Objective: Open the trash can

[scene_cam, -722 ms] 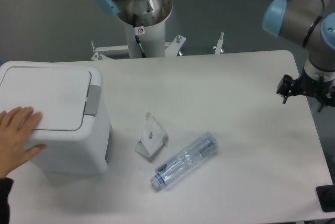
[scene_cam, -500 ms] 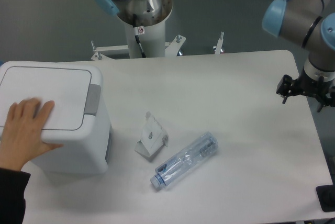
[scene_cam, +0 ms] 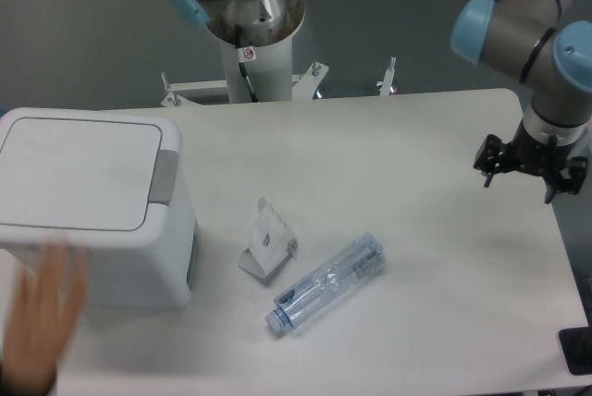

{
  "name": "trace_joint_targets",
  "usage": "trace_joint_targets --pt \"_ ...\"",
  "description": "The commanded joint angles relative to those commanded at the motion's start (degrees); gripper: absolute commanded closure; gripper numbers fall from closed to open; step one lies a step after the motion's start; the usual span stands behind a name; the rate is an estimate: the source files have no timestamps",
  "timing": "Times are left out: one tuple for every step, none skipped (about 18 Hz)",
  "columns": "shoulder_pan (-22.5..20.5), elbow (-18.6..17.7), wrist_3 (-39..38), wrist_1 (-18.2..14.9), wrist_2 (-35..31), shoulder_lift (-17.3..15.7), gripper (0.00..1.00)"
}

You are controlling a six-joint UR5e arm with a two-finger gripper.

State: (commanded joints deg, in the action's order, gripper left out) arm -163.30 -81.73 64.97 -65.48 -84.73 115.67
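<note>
The trash can (scene_cam: 88, 206) is a large white boxy bin at the left of the table, its flat lid shut, with a grey push tab (scene_cam: 165, 177) on its right rim. My gripper (scene_cam: 524, 174) hangs over the far right of the table, far from the bin, and nothing shows in it. Its fingers point down and they stand wide open.
A crumpled white paper carton (scene_cam: 267, 243) and a clear plastic bottle (scene_cam: 328, 282) lie mid-table. A person's blurred hand (scene_cam: 42, 317) is at the lower left, in front of the bin. A second robot base (scene_cam: 245, 3) stands behind the table. A black object (scene_cam: 578, 350) sits at the right edge.
The person's hand has left the bin lid and pulled back toward the lower left. My gripper has shifted slightly left.
</note>
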Motion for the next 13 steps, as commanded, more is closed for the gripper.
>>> trace_joint_targets --pt "0.70 -0.44 -1.76 0.00 0.70 -0.53 0.00" --pt "0.88 -0.53 -3.26 0.09 1.58 -0.80 0.00" --pt "1.06 -0.53 -4.49 0.09 2.37 -0.97 0.00" --pt "1.14 -0.53 -5.81 0.00 2.99 -1.58 0.00" --pt "1.23 -0.53 -7.39 -0.09 3.86 -1.94 0.00" --pt "1.49 -0.62 -9.32 -0.26 5.00 -2.12 0.00" --pt "2.19 -0.71 -11.08 -0.61 5.88 -2.99 0.00" --pt "2.46 -1.41 -12.05 -0.61 6.50 -4.13 0.00" --pt "2.90 -2.11 -12.58 -0.61 7.20 -4.83 0.00" --pt "3.51 -2.64 -12.76 -0.61 7.56 -5.80 0.00" --pt "3.95 -3.34 -12.85 -0.79 7.65 -7.03 0.00" --pt "4.83 -4.22 -12.85 -0.79 7.74 -7.74 0.00" --pt "5.88 -4.92 -13.20 -0.79 7.74 -8.79 0.00"
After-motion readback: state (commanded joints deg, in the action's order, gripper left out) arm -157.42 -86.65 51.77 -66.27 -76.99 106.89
